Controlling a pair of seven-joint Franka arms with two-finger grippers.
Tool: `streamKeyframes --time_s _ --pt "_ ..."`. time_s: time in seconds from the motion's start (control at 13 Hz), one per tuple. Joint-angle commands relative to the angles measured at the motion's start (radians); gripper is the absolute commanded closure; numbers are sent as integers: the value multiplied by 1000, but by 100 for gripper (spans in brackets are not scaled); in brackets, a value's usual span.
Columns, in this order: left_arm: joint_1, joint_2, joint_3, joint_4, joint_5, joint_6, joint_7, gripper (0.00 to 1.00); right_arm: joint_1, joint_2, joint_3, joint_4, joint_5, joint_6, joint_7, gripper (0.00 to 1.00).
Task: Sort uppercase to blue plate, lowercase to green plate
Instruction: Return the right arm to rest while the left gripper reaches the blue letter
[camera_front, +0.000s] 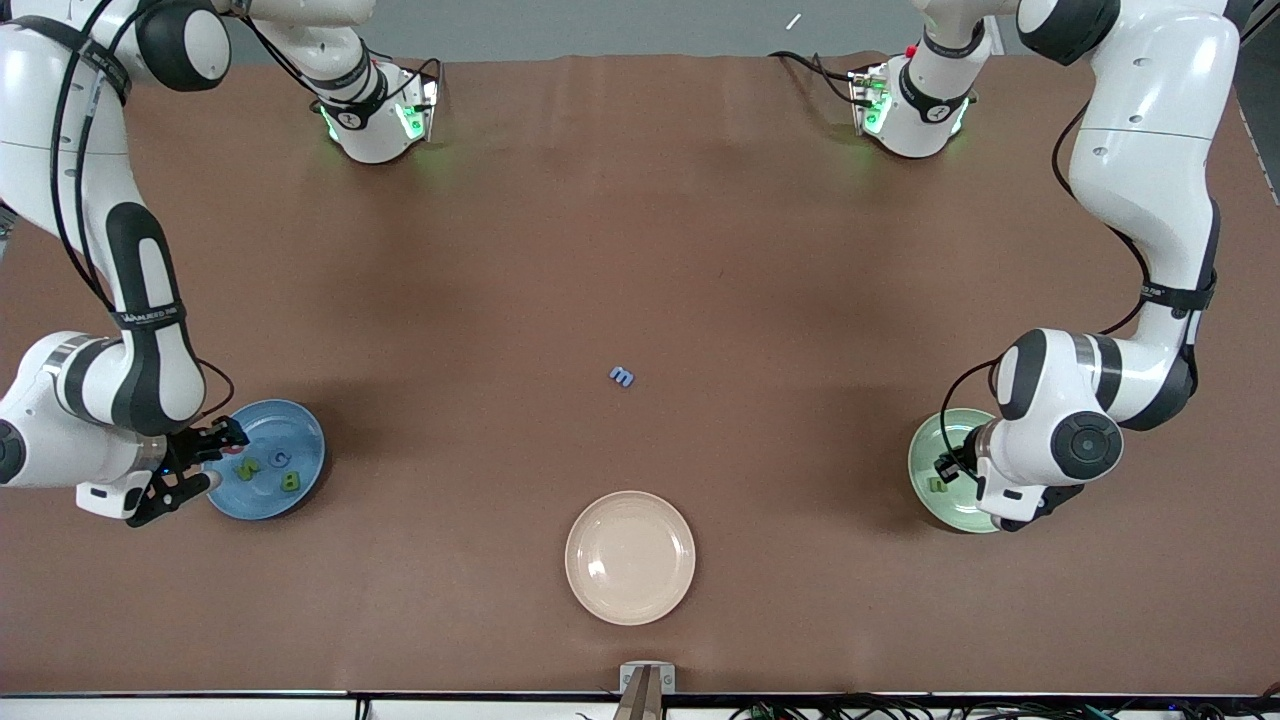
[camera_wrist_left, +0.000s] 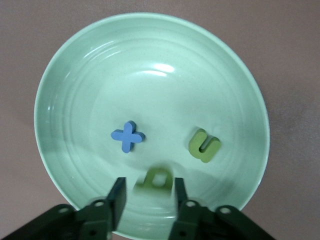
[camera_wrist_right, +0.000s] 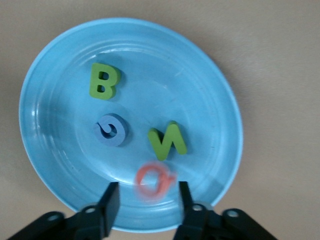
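Note:
The blue plate (camera_front: 300, 432) lies at the right arm's end of the table. In the right wrist view the blue plate (camera_wrist_right: 60, 150) holds a green B (camera_wrist_right: 104, 81), a blue G (camera_wrist_right: 110, 129), a green N (camera_wrist_right: 167, 141) and a blurred pink-red Q (camera_wrist_right: 156, 180). My right gripper (camera_wrist_right: 145, 192) is open over it, with the Q between its fingers but not gripped. The green plate (camera_wrist_left: 100, 75) holds a blue x (camera_wrist_left: 128, 136), a green n (camera_wrist_left: 204, 146) and a blurred green b/q letter (camera_wrist_left: 156, 179). My left gripper (camera_wrist_left: 147, 187) is open over it. A blue m (camera_front: 621, 376) lies mid-table.
A cream-beige plate (camera_front: 630, 557) lies nearer the front camera than the m, midway between the two other plates. The green plate (camera_front: 925, 450) sits at the left arm's end, partly covered by the left wrist. Bare brown table surrounds the m.

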Motion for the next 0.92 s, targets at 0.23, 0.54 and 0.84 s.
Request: streamKeyframes --time_s 0.23,0.54,0.84 --pt "-11 -56 -103 -16 8 -65 -93 1 -3 -19 22 2 12 18 -2 0" --pt "-58 -51 -252 -4 14 -68 -281 1 29 -65 21 42 104 27 23 0" --pt "-223 -21 -255 30 -13 -14 -540 1 55 -178 23 30 103 8 220 0"
